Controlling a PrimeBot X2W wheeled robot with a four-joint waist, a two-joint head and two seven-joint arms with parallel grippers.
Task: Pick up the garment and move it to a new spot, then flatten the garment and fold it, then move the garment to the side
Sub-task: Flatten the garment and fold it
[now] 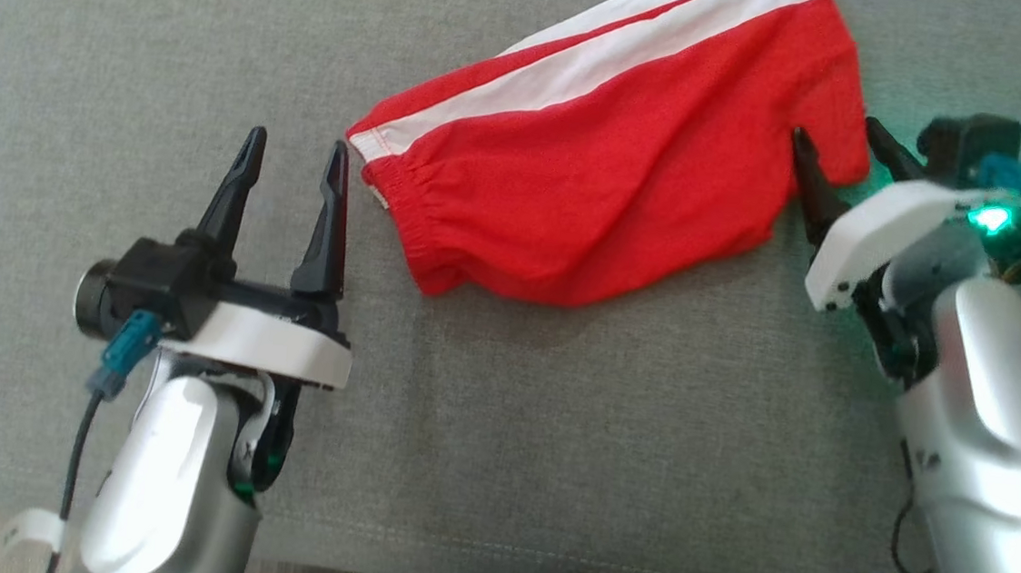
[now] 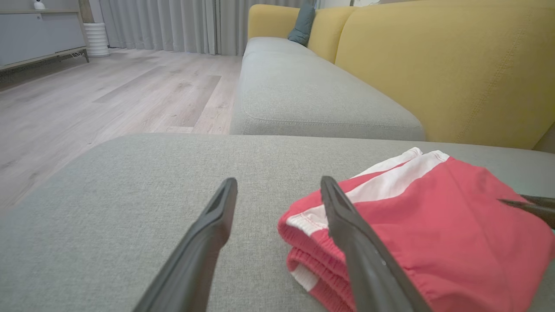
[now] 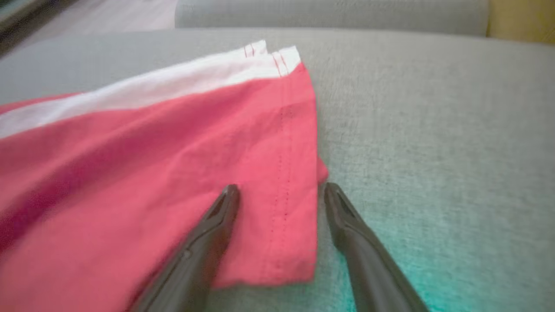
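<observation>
Shorts [image 1: 610, 185], back from the cushion's [image 1: 553, 436] near edge, need our open right gripper [image 1: 834, 130] pinching the right end.

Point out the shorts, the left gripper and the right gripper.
shorts [image 1: 609, 194], head view, red middle panel.
left gripper [image 1: 298, 139], head view, between its fingertips.
right gripper [image 1: 835, 127], head view, between its fingertips.

Garment [image 1: 611, 167] on cushion [image 1: 553, 436], between left gripper [image 1: 297, 142] and right gripper [image 1: 837, 132]
</observation>
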